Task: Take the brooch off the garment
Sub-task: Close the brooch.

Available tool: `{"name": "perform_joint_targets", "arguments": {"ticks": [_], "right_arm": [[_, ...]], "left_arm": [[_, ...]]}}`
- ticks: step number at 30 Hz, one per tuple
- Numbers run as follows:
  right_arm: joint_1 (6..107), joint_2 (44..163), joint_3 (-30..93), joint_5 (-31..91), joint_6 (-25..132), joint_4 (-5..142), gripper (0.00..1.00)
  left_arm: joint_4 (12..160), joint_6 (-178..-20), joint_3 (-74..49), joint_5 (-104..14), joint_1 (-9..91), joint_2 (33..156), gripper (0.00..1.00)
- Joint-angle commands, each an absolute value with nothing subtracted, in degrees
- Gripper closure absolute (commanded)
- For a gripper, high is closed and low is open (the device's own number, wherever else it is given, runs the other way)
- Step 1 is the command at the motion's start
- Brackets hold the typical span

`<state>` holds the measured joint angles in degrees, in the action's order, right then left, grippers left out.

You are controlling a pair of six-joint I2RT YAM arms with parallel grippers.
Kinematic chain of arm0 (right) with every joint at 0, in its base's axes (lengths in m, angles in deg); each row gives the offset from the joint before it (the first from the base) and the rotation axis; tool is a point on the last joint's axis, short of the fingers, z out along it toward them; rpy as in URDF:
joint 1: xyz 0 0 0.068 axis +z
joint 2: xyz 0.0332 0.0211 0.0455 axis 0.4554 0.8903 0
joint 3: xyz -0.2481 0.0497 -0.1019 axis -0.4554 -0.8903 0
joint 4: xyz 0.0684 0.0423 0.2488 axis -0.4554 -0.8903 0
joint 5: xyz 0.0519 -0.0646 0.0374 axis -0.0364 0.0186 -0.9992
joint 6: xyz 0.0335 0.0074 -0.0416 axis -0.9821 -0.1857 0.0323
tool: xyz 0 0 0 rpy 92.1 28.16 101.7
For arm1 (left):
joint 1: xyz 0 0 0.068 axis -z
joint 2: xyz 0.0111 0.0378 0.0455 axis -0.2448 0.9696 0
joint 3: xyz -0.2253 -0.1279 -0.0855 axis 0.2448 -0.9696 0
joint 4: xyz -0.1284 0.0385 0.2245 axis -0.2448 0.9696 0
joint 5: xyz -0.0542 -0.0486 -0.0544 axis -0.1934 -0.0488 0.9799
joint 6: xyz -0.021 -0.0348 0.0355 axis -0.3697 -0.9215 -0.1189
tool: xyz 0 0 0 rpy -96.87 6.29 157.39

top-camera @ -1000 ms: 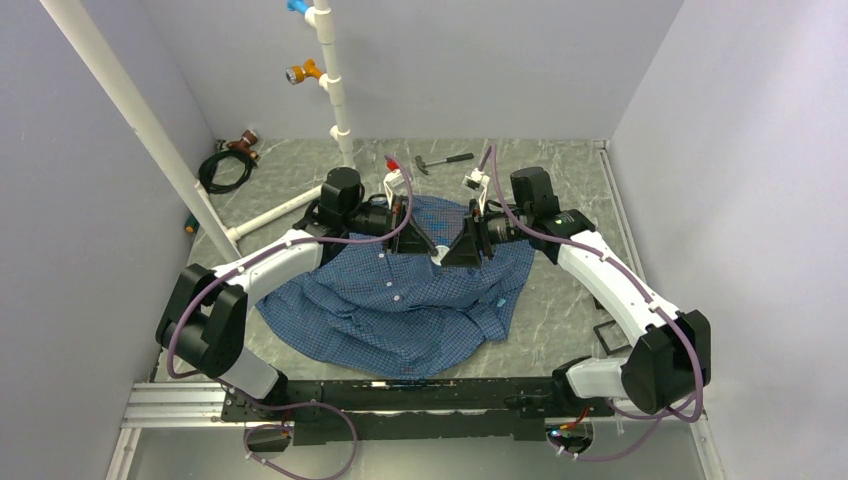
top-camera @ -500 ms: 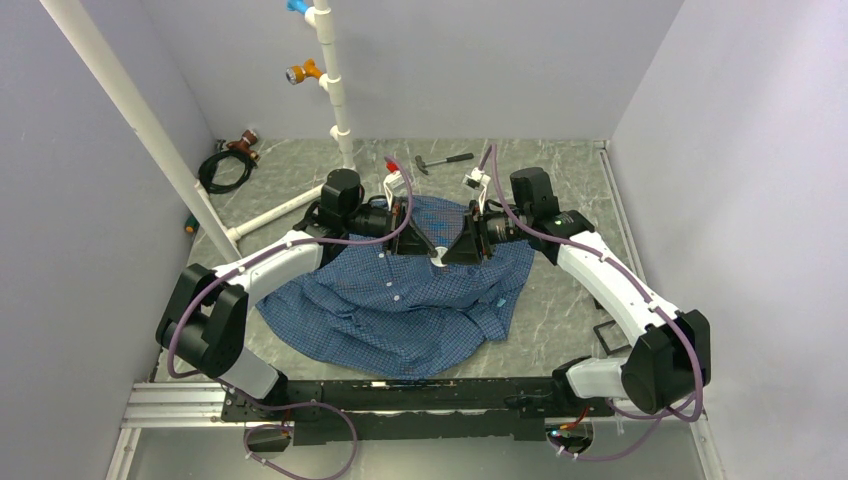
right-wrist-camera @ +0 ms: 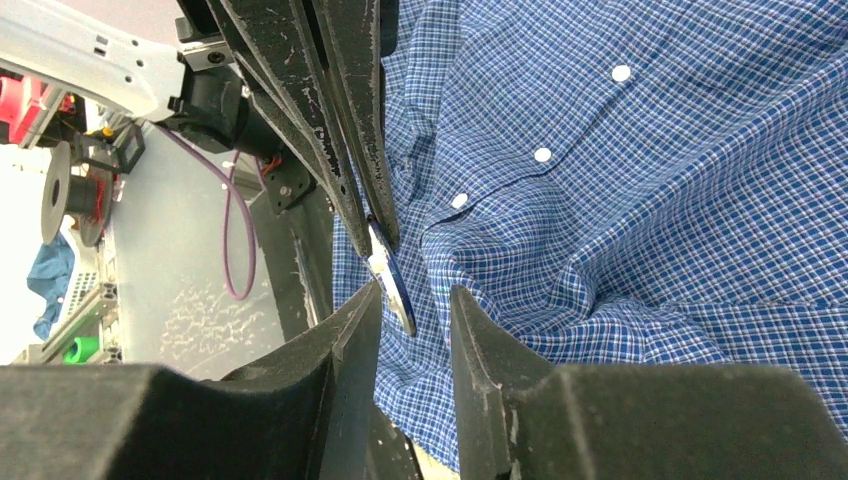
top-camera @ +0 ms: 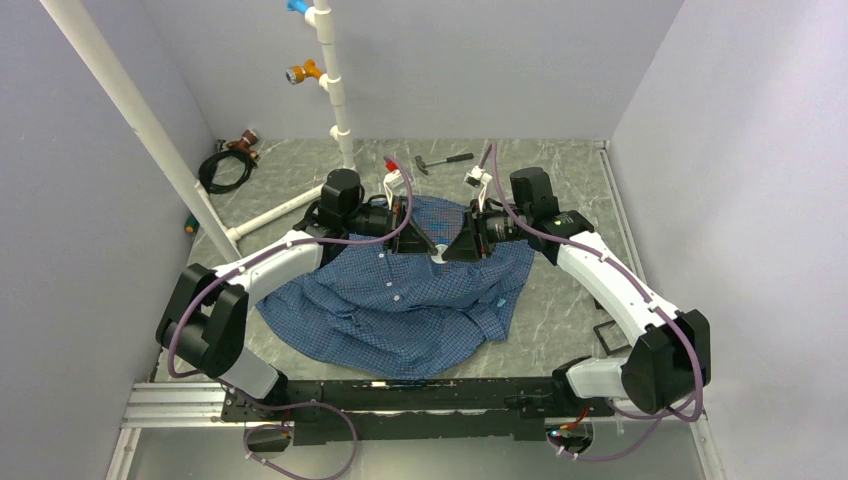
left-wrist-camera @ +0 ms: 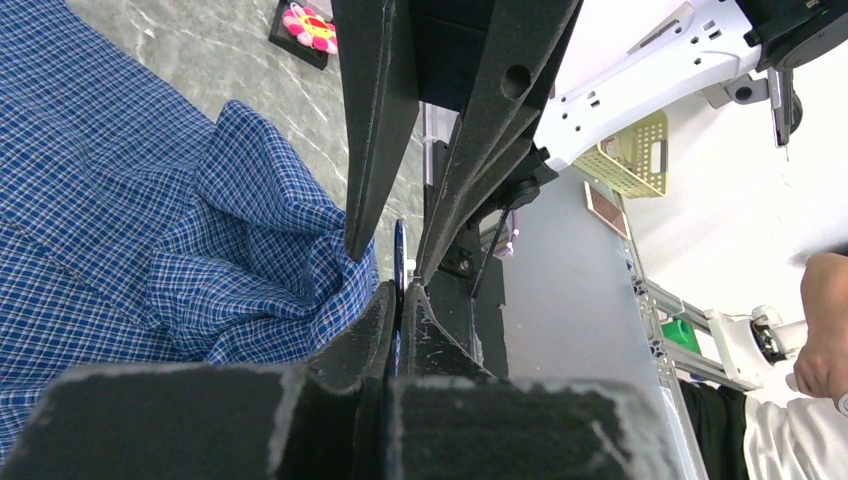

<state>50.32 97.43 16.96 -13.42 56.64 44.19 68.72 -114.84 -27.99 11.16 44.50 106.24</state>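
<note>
The garment (top-camera: pixel 400 310) is a blue checked shirt with white buttons, spread on the table (left-wrist-camera: pixel 150 200) (right-wrist-camera: pixel 620 200). Both grippers meet tip to tip above its upper part. My left gripper (top-camera: pixel 428 250) (left-wrist-camera: pixel 400 290) is shut on a thin round piece that I take for the brooch (top-camera: pixel 437 258) (left-wrist-camera: pixel 399 245) (right-wrist-camera: pixel 392 280). I see it edge-on, pale on one side and dark blue on the other. My right gripper (top-camera: pixel 447 252) (right-wrist-camera: pixel 415 295) is open. Its fingers (left-wrist-camera: pixel 375 120) straddle the brooch's free end, one close to it and the other apart.
A white pipe stand (top-camera: pixel 335 100) rises at the back, with a hammer (top-camera: pixel 445 160) and a coiled cable (top-camera: pixel 225 165) near it. A black square pad (top-camera: pixel 607 335) lies right of the shirt. A pink flower-shaped piece (left-wrist-camera: pixel 308 25) sits on it.
The right gripper's jaws have drawn closer together around the brooch. Both arms and the shirt have barely moved.
</note>
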Motion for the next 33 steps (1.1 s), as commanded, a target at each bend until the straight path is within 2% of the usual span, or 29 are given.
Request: {"name": "perform_joint_targets", "arguments": {"ticks": [1,33], "right_arm": [[50.12,97.55,17.21,-6.93,56.84,46.87,0.68],[49.50,98.60,18.37,2.52,53.71,47.37,0.83]], "left_arm": [[66.48,-114.94,-27.48,13.72,45.46,104.38,1.00],[66.10,-116.58,-27.42,13.45,47.76,106.39,1.00]]}}
